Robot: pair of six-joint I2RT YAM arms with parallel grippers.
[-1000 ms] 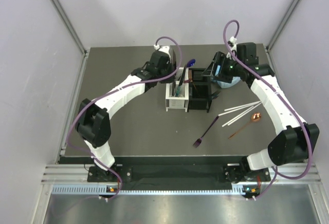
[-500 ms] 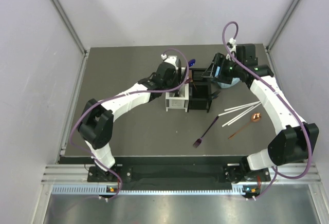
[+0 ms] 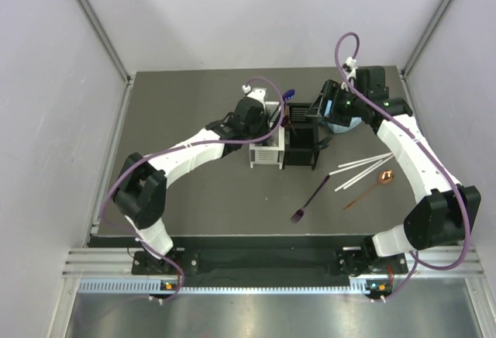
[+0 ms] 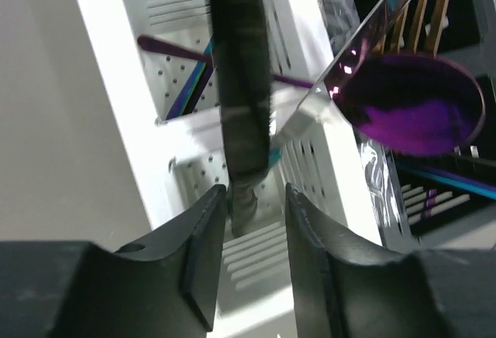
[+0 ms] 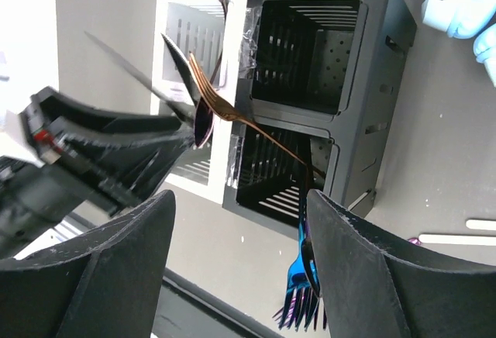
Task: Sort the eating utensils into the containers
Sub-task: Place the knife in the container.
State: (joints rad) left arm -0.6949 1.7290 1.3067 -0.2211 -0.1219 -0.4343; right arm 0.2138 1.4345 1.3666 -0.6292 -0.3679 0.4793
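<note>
Overhead looks down; both close wrist views share white caddy [image 5: 190,32].

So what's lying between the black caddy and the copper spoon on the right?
The pale white sticks lie there, loose on the table; the top view shows it.

White arm links [image 3: 404,150] with black joints [image 3: 434,222]. Thin purple cables [image 3: 348,33] looping behind each tool, down to the bases [image 3: 155,264].

Dark grey desk [image 3: 194,198] boxed in by plain pale walls [image 3: 232,12] on three sides, aluminium posts [image 3: 99,32] in far corners; evenly lit.
</note>
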